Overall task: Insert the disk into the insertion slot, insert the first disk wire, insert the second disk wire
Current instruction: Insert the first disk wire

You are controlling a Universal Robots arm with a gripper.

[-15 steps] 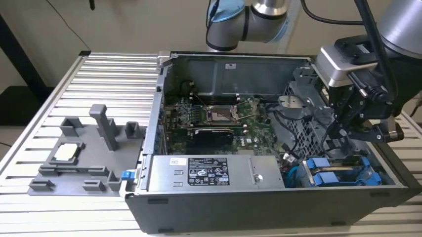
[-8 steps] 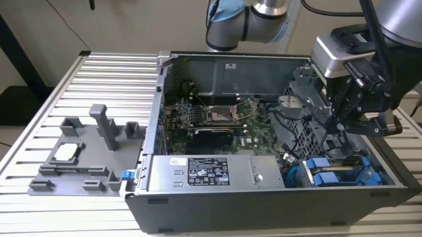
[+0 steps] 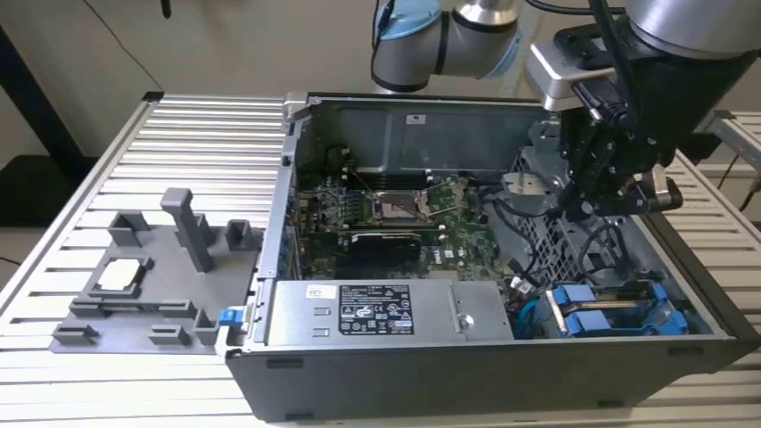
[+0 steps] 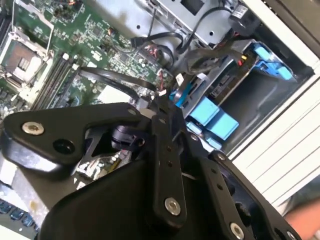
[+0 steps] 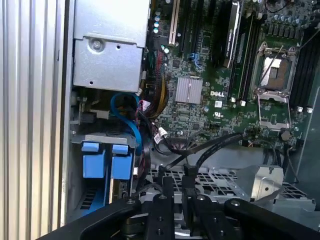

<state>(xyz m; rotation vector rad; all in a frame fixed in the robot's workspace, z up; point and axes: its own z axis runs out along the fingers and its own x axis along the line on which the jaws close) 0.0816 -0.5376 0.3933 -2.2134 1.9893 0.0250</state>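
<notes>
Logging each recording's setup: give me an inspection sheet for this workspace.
Surface: slatted aluminium table, carrying the open computer case.
Job's things: disk in its blue carrier sits in the insertion slot.
Clutter: grey fixture on the exterior view's left; power supply in the case.
Grippers: gripper hangs over the perforated cage.
Cables: black cables cross the cage near the gripper; blue cable by the disk.
Surroundings: pale wall behind.

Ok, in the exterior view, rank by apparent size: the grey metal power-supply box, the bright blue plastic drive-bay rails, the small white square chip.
1. grey metal power-supply box
2. bright blue plastic drive-bay rails
3. small white square chip
</notes>
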